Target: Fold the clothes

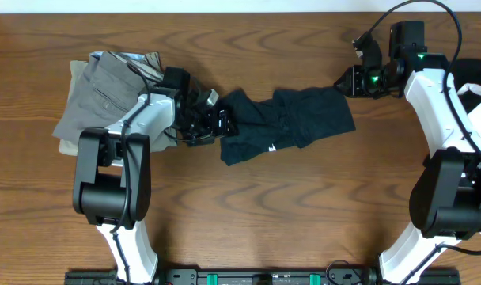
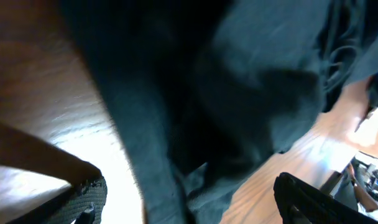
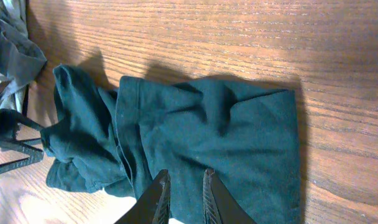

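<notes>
1. I count two grippers. The left gripper (image 1: pixel 213 120) is released, its fingers wide apart, at the left end of the one black T-shirt (image 1: pixel 292 119), which lies crumpled at frame centre.
2. The right gripper (image 3: pixel 184 180) has its fingers almost together over the shirt's upper right corner; I cannot tell whether they pinch cloth.
3. One stack of trousers (image 1: pixel 106 95) lies upper left, just beside the left gripper.

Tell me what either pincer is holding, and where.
Left pincer: open at the black T-shirt, nothing held. Right pincer: nearly shut at its other end; grip unclear.
</notes>
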Robot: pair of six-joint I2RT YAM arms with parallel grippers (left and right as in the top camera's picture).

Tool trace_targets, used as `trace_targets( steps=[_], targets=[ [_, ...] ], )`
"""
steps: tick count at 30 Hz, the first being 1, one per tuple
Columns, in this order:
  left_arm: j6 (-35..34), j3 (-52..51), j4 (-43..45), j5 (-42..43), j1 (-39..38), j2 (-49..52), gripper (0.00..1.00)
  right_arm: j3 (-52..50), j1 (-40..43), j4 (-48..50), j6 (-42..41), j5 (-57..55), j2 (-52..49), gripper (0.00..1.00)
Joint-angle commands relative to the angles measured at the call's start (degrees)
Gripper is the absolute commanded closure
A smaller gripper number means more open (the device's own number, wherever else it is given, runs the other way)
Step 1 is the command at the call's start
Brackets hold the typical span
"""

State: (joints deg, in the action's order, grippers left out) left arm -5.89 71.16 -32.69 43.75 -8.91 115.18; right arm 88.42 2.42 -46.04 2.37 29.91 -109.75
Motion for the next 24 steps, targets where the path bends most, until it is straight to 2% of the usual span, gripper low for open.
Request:
trace_targets(
  steps=[1, 5, 8, 9, 14, 16, 21, 24],
  targets=[
    [0.68, -2.86, 2.21, -0.02, -1.53, 0.92, 0.12, 0.81, -0.04, -0.02, 1.14, 0.09, 0.35, 0.83],
    [-0.66, -2.86, 4.98, -0.31, -4.5, 1.01, 0.12, 0.81, -0.24, -0.07, 1.11, 0.09, 0.35, 0.83],
    [-3.52, -2.86, 5.81, -4.7, -6.47, 1.01, 0.13, 0.81, -0.24, -0.26, 1.14, 0.09, 0.35, 0.84],
    [-4.15, -2.86, 5.75, -5.86, -6.78, 1.01, 0.17, 0.81, -0.24, -0.35, 1.11, 0.09, 0.35, 0.83],
    [-4.96, -2.86, 5.07, -6.95, -6.6, 1.01, 0.56, 0.81, -0.22, -0.79, 1.11, 0.09, 0.35, 0.83],
    [-5.01, -2.8, 3.93, -6.93, -6.03, 0.96, 0.67, 0.81, -0.24, -0.76, 1.11, 0.09, 0.35, 0.83],
    [-2.69, -1.46, -4.44, -6.97, -4.39, -0.87, 0.8, 0.81, -0.22, -0.81, 1.11, 0.09, 0.35, 0.84],
    [-0.85, -0.37, -10.51, -9.7, -3.02, -4.5, 0.81, 0.81, -0.17, -1.01, 1.11, 0.09, 0.35, 0.83]
  ],
)
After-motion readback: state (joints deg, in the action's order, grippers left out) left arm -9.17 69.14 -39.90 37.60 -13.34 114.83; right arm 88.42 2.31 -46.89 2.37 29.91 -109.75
